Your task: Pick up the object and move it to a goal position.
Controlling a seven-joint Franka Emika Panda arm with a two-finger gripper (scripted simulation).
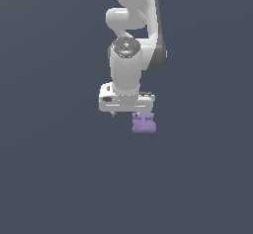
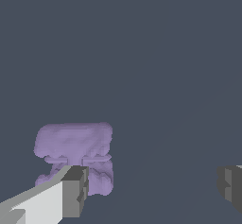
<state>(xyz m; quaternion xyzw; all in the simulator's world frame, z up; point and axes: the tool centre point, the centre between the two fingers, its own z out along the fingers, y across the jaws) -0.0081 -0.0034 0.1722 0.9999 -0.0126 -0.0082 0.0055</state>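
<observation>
The object (image 1: 144,124) is a small lumpy lavender-purple block on the dark grey floor, just below the white gripper hand (image 1: 126,102), toward the exterior view's right of the hand's middle. In the wrist view the block (image 2: 75,150) lies beside and partly behind one fingertip (image 2: 74,191). The other fingertip (image 2: 230,185) is far from it. The gripper (image 2: 152,190) is open and empty. The block is not between the fingers; it sits off to one finger's side. In the exterior view the fingers are mostly hidden by the hand.
The white arm (image 1: 132,35) rises above the hand in the exterior view. The plain dark grey floor (image 1: 59,178) surrounds everything. No other objects or marker show.
</observation>
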